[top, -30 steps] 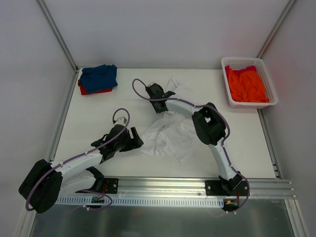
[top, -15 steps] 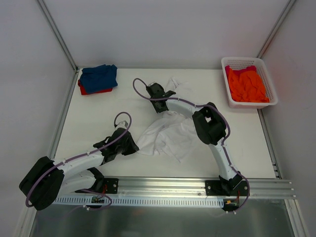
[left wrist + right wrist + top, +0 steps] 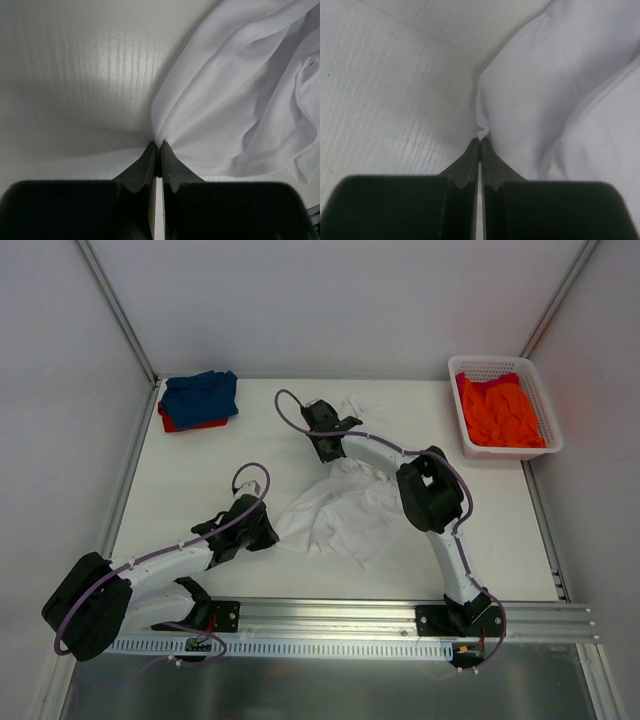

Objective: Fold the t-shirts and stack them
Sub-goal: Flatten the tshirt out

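Item: white tee (image 3: 340,515), crumpled at centre of the top view; we have left gripper (image 3: 159,146) and right gripper (image 3: 480,141) each clamped on its edge; step, spreading; next, we judge, draw the edges apart to flatten it.

no readable text, label, brand, number or sign in any view, white t-shirt (image 3: 235,90) just ahead of the left pincer (image 3: 158,148) without print, table (image 3: 75,60) beside it unmarked
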